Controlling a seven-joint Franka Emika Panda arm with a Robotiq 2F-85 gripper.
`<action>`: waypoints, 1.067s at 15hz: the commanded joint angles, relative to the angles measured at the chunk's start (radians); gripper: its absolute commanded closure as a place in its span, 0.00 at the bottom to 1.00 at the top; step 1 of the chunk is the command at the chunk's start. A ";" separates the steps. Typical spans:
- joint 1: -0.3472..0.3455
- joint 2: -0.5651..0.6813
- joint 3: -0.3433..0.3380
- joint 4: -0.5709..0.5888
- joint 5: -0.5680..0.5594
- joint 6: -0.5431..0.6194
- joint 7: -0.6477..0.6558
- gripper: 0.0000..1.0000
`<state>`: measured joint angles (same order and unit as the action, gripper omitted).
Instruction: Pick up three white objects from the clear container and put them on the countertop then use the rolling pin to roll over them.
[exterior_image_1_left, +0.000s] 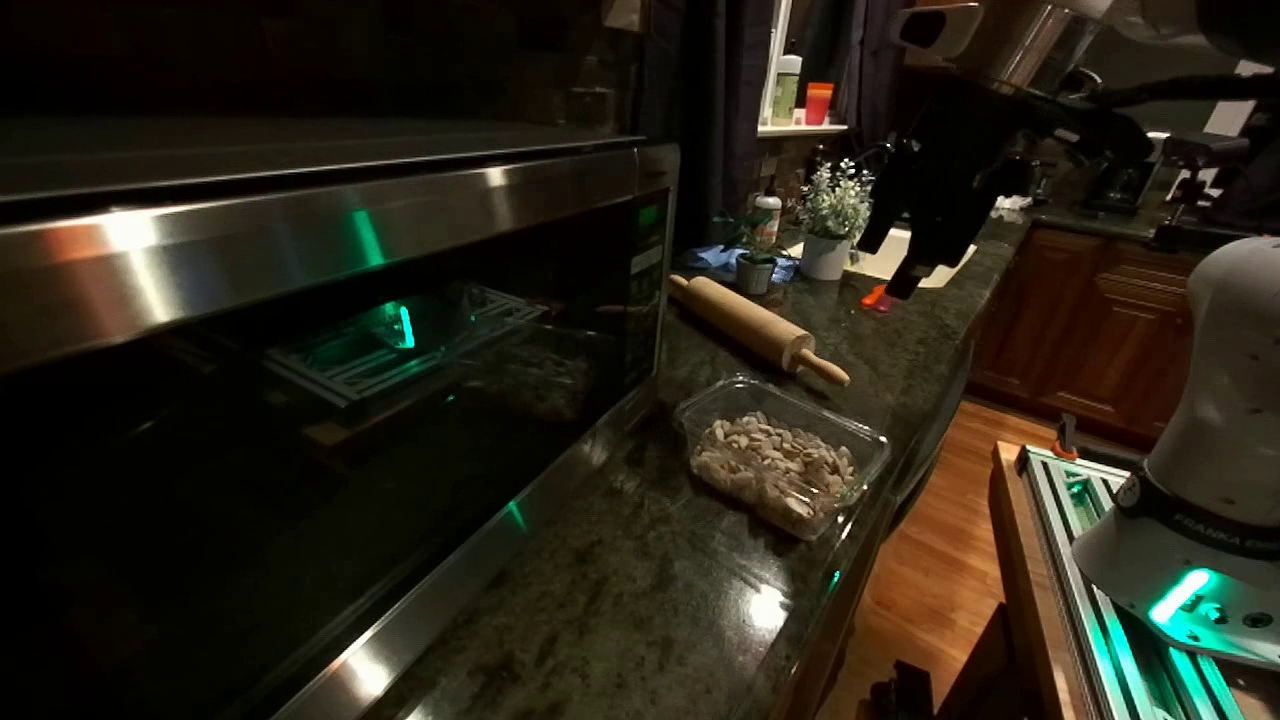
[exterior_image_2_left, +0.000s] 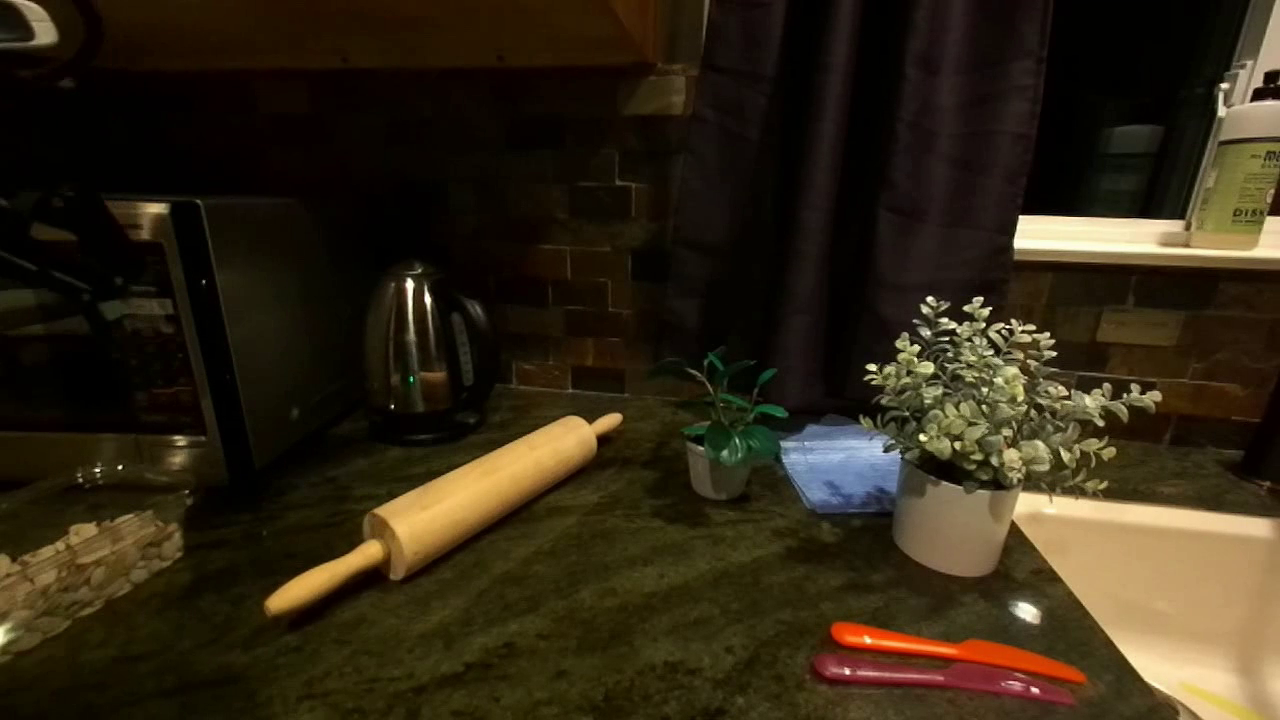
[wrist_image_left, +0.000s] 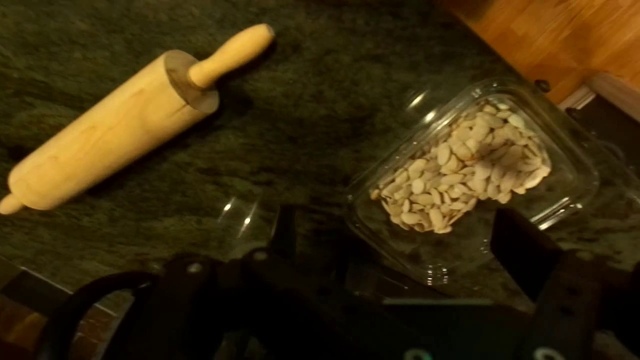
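The white objects are a heap of off-white lumps in the clear container, a shallow transparent tub on the dark countertop. The heap and container show in the wrist view; the container is cut off at the left edge of an exterior view. The wooden rolling pin lies beyond the container, also seen in the wrist view. My gripper is open and empty, raised above the countertop. In the wrist view its fingers stand wide apart, with the container below.
A microwave stands along the container's side. A kettle, small plant, larger potted plant, blue napkins, orange knife and purple knife lie near a sink. The counter edge drops to a wood floor.
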<state>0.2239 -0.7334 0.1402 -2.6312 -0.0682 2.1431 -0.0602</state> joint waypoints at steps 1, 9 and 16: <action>0.063 0.070 -0.020 0.026 0.068 -0.006 -0.088 0.00; 0.056 0.070 -0.001 0.023 0.054 0.007 -0.078 0.00; 0.140 0.323 0.011 0.072 0.109 0.114 -0.195 0.00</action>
<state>0.3445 -0.5404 0.1499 -2.6079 0.0064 2.2182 -0.1993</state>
